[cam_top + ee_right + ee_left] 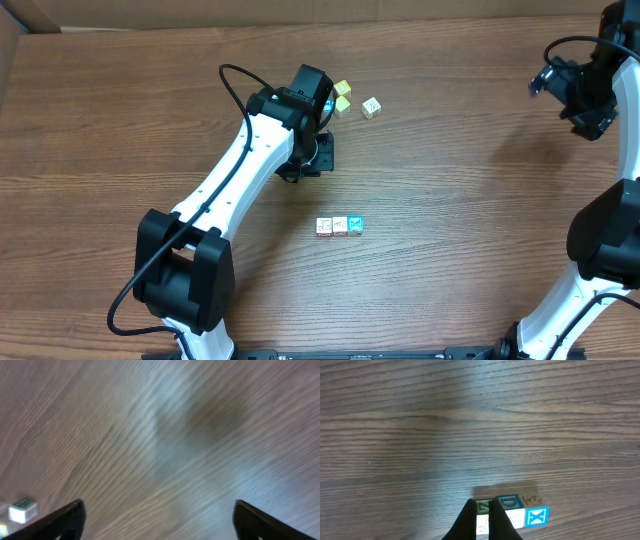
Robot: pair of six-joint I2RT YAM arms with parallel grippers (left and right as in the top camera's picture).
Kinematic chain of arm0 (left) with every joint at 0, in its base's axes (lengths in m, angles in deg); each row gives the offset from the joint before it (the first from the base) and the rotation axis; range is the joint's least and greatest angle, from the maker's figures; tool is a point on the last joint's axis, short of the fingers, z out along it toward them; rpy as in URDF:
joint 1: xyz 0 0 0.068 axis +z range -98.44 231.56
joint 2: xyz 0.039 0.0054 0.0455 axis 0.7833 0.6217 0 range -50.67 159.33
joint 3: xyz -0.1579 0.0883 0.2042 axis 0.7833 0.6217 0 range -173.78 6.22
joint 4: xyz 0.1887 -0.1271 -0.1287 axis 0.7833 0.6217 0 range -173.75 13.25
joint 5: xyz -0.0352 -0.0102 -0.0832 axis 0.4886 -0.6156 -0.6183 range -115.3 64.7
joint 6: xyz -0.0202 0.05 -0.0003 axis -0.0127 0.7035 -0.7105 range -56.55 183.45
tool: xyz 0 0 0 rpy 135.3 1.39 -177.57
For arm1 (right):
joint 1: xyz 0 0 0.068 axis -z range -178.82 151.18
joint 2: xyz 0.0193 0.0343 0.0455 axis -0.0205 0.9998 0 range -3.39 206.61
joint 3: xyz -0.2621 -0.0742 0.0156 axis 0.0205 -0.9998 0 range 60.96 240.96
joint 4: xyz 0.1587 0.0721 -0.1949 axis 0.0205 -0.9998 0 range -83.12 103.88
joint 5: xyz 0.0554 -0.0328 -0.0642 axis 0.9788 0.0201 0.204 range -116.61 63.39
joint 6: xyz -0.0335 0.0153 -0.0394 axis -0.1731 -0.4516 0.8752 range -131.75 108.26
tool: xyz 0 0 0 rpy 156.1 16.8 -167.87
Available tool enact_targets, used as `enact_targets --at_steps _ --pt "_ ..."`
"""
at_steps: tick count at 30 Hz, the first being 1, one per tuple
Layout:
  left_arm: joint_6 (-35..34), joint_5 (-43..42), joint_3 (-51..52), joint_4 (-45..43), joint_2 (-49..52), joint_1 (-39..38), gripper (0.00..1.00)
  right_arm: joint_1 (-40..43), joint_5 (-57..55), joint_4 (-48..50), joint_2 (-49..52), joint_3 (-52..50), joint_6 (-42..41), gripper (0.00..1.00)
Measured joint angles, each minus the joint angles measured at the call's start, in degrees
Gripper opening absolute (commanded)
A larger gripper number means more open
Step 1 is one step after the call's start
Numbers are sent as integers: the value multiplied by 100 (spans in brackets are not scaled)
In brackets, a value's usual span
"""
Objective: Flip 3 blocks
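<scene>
Your row of three blocks (pixel 340 225) sits on the table (pixel 120 110), the three touching side to side. The blue X block (pixel 356 224) is at the end nearer the right arm. The middle block (pixel 340 225) and the end block (pixel 323 227) beside it both show pale tops with small marks. From the left wrist camera you also see the row's side faces: green on the end block, a blue D on the middle one, and cream with a small drawing on the X block.

Your left gripper (pixel 481 510) is on the far side of the row, away from the arm bases and apart from it in the overhead view. Its fingers (pixel 465 522) are closed to a thin slit with nothing held. The end block shows through that slit, but it lies beyond the tips. How high the tips are above the wood is hard to judge, since the wrist view is steep.

Your right gripper (pixel 159 505) is well away from the row, toward the far right corner. It is spread wide, with only bare blurred wood between its fingers (pixel 65 520).

Farther beyond the row than the left gripper are two yellow cubes (pixel 342 95) and a cream cube (pixel 371 107), close together.
</scene>
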Motion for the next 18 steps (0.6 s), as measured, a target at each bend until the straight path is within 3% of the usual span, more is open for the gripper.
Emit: enact_targets --at_steps 1,10,18 --pt "0 -17 0 9 0 -7 4 -2 72 -81 0 0 17 4" --pt "-92 -26 0 656 -35 -20 4 -313 1038 -1344 -175 -7 973 4" --pt "-256 39 0 1167 -859 17 4 -1676 1268 -1725 -1803 -66 1274 4"
